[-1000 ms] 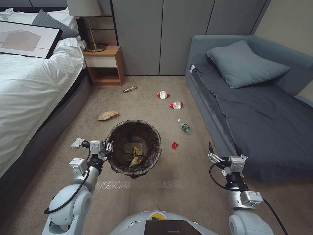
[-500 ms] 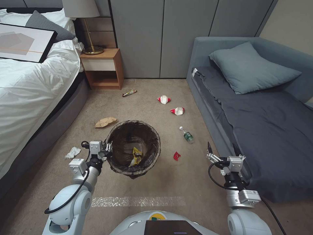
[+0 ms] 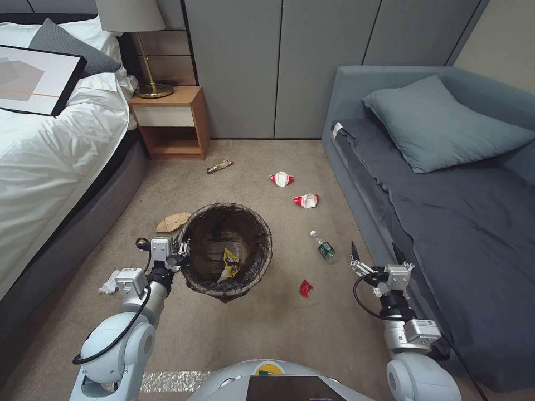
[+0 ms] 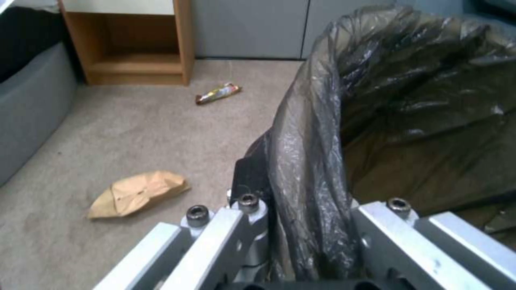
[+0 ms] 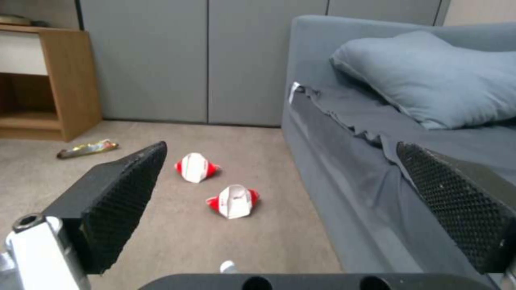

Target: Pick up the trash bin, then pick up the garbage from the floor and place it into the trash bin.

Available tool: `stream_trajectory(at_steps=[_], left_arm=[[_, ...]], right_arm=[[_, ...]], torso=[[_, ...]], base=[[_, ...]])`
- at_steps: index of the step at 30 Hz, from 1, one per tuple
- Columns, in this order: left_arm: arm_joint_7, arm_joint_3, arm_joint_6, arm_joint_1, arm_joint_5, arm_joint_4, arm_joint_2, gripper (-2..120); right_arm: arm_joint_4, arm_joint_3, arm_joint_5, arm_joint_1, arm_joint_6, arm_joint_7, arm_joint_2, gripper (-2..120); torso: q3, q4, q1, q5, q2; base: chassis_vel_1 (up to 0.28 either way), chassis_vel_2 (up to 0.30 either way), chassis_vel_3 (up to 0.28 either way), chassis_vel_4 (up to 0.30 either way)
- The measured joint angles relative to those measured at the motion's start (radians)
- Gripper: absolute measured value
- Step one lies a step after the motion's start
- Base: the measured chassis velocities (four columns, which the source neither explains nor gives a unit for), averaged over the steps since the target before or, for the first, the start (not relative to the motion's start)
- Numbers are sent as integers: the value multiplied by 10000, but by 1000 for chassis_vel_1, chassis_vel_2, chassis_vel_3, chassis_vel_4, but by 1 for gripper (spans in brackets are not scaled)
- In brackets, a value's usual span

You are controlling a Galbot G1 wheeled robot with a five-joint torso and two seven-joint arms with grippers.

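Left gripper at lower left of the head view, clamped on the rim of the trash bin; in the left wrist view the dark bag liner pinched between the 2 metal fingers. Bin held at center of the head view, mouth up, with a yellow snack wrapper lying inside.

Right gripper at lower right, beside the edge of the grey sofa, jaws spread wide and grasping nothing; 2 black textured pads far apart in the right wrist view.

On the carpet: crumpled brown paper bag just upper left of the bin, partly behind its rim. Dark candy wrapper farther up, near the wooden nightstand. 2 crushed red-and-white cups above and right of center, near each other. Clear green-labelled bottle right of the bin, between bin and sofa. Red scrap below the bottle. White crumpled tissue at left, by the left arm. Bed along the left edge.
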Motion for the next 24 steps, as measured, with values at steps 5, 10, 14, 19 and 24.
stream_trajectory(at_steps=[5,10,14,19,24], left_arm=[[10,-53,-2,5,-74,-4,58,7],[29,-6,-52,46,-86,-3,99,7],[58,69,-76,28,-91,-3,123,7],[92,57,-72,-37,-122,8,180,7],[93,-58,-46,-41,-229,-15,184,7]], right_arm=[[49,-16,-51,-23,-5,13,40,100],[51,-31,-95,-73,-18,3,208,100],[150,-43,-124,-136,-133,-15,168,100],[184,-67,-124,-65,-488,-155,18,100],[-145,-366,-47,480,-1368,-232,-629,100]], torso=[[0,1,0,0,0],[0,2,0,0,0],[-1,1,0,-1,0],[-1,-1,0,0,0],[-1,1,0,0,0]], base=[[-107,86,97,-94],[-43,52,42,-45],[0,0,0,0],[0,0,0,0],[0,0,0,0]])
